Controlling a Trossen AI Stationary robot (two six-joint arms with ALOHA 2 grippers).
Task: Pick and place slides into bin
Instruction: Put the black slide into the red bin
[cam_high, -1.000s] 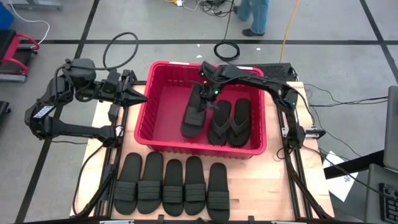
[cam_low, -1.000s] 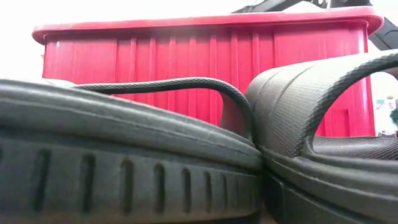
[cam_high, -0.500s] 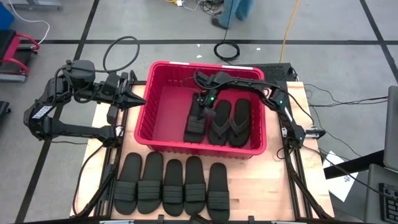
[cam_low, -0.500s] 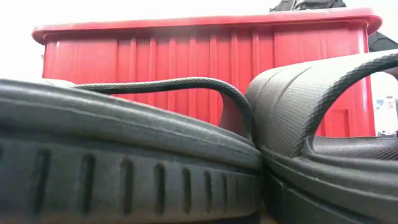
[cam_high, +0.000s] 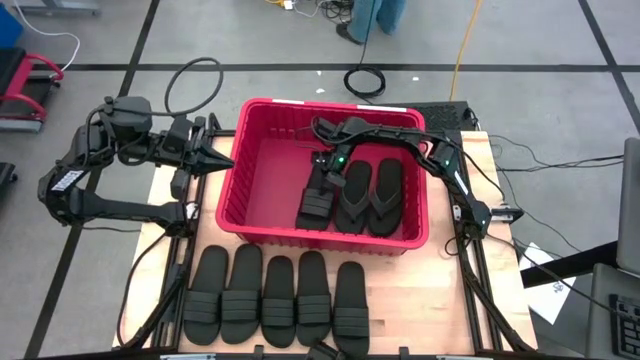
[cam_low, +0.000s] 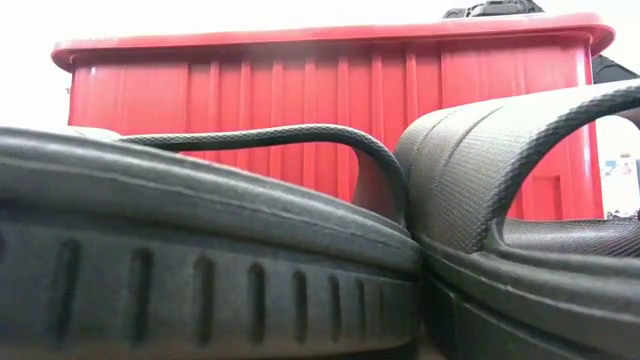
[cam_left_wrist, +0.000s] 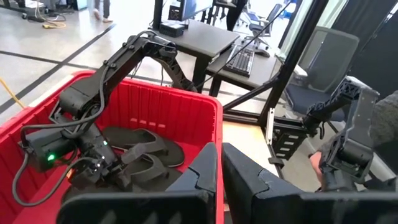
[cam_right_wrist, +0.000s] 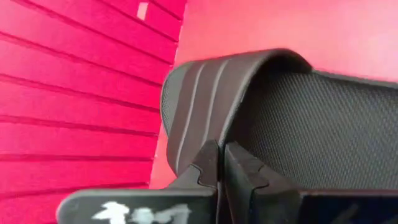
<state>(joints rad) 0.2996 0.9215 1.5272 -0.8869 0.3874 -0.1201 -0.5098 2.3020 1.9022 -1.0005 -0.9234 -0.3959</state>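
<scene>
Right gripper (cam_high: 326, 172), frame centre inside the bin (cam_high: 236, 170), pinches a ribbed slide (cam_high: 316, 196) by its strap, likely to lay it beside the flip-flops (cam_high: 370, 196); left gripper (cam_high: 222, 156) waits closed, upper left.

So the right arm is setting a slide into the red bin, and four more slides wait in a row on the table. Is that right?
Not quite: five slides wait in that row, as the high view shows. The rest holds: the right gripper is setting a ribbed slide into the red bin.

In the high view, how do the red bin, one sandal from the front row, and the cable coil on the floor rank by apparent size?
1. Red bin, clearly largest.
2. Front-row sandal.
3. Cable coil, smallest, though it lies lower, farther from the camera.
</scene>
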